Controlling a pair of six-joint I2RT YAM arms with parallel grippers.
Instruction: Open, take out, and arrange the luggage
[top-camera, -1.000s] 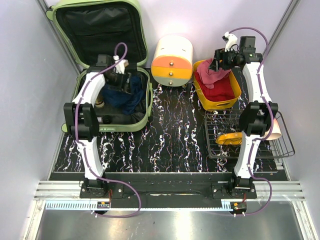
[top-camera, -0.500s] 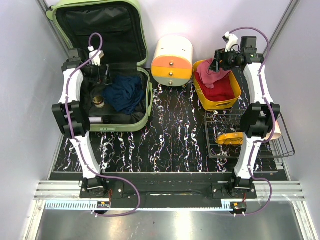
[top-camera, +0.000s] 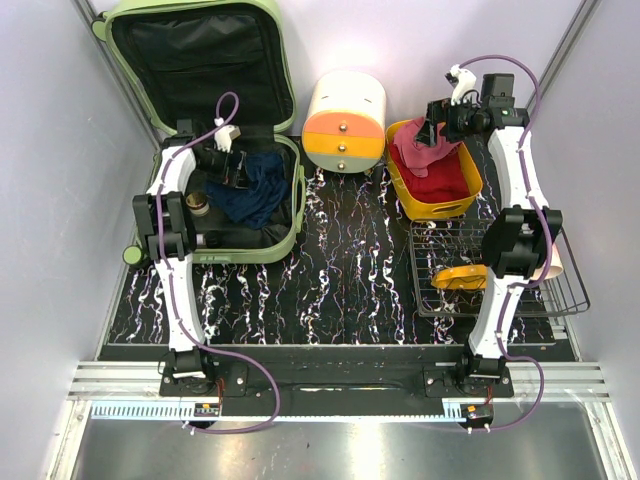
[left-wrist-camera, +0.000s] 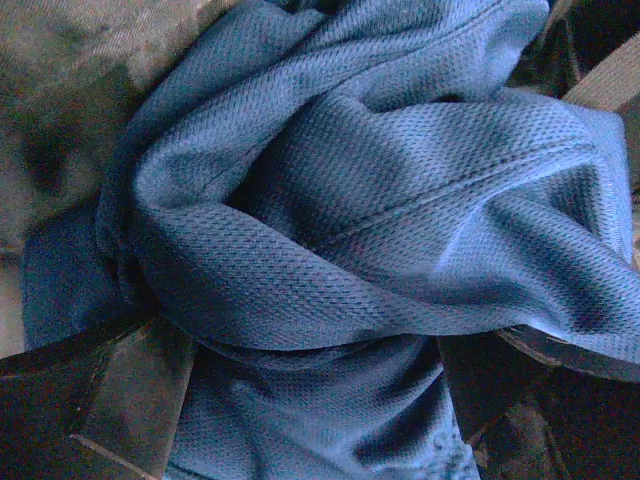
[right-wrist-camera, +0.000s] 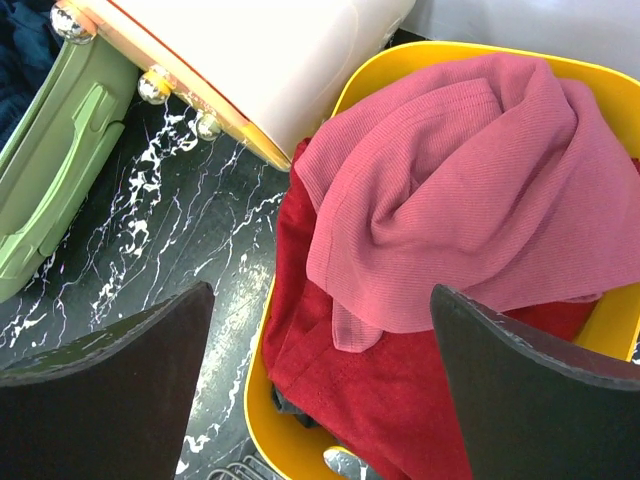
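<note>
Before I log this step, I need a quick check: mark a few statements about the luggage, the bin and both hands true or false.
1. The luggage stands open, its lid raised at the back. True.
2. The right hand grips the pink cloth. False: it hangs open above the yellow bin, where that cloth lies, and holds nothing.
3. A blue garment lies inside the luggage. True.
4. The drawer box stands left of the luggage. False: it stands between the luggage and the yellow bin.
5. The left hand is down on the blue garment, fingers wide apart. True.
</note>
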